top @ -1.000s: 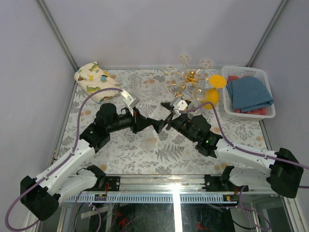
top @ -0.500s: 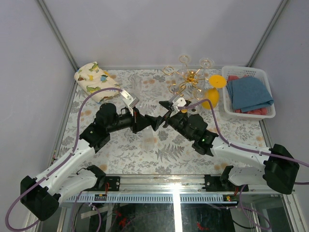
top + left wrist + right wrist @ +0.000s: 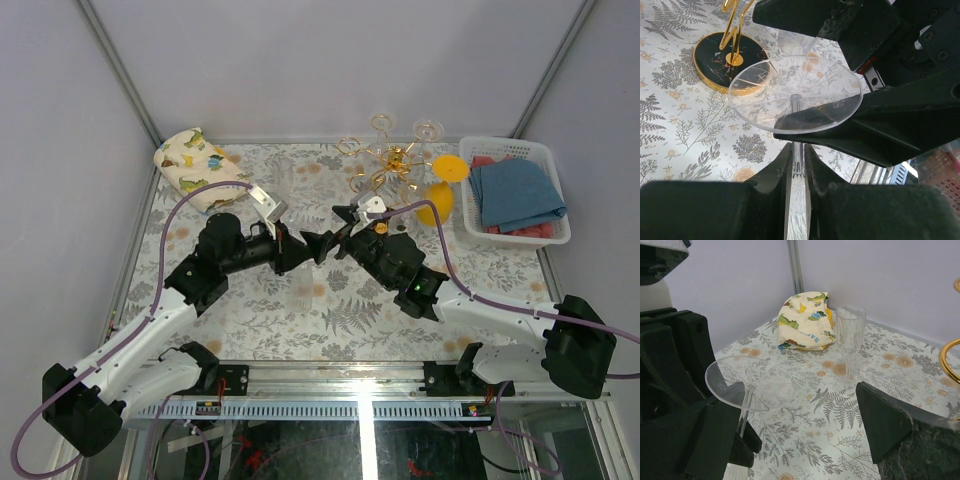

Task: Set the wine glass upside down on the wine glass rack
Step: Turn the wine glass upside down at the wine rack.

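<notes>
The white right arm [image 3: 490, 310] has shifted slightly over the fern-patterned table [image 3: 300, 305], and its dark shoulder block has turned inward with it. Its black two-finger right gripper [image 3: 340, 228] now sits a touch farther from the bases. Its spread fingers have come up on either side of the round foot of the clear stemmed wine glass [image 3: 795, 97]. The black left gripper [image 3: 308, 246], clamped on the stem, has stayed in place, and the two grippers are now closer together.

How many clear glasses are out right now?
2 for sure: a wine glass with its stem in the left gripper, and a tall glass standing near the dinosaur-print cloth. A clear shape beside the rack base may be a third.
</notes>
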Controlling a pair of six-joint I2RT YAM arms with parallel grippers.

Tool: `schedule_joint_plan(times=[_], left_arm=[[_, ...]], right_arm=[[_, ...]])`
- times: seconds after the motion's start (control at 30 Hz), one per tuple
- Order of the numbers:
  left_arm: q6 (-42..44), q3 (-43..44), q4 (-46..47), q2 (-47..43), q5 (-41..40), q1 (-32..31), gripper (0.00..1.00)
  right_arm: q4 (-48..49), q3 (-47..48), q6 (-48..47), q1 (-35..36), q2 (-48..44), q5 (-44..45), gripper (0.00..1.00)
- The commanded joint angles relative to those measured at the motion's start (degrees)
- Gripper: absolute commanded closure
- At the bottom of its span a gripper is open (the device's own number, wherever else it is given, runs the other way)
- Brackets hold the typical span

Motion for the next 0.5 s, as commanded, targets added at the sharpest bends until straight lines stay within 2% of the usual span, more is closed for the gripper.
schedule_joint_plan(times=[0.0, 0.27, 0.47], left_arm=[[0.77, 0.03, 2.89, -1.24, 1.06, -0.33, 1.00], [0.67, -0.04, 2.95, -1.66, -0.05, -0.30, 1.00], [0.67, 0.22, 2.10, -1.37, -1.87, -0.28, 1.00]], right_arm=[[0.33, 2.24, 0.31, -0.38, -1.16, 7.27, 0.00], [-0.13, 1.16, 0.38, -0.39, -2.34, 7.75, 0.01], [0.84, -0.79, -2.76, -0.36, -6.26, 1.69, 0.01]])
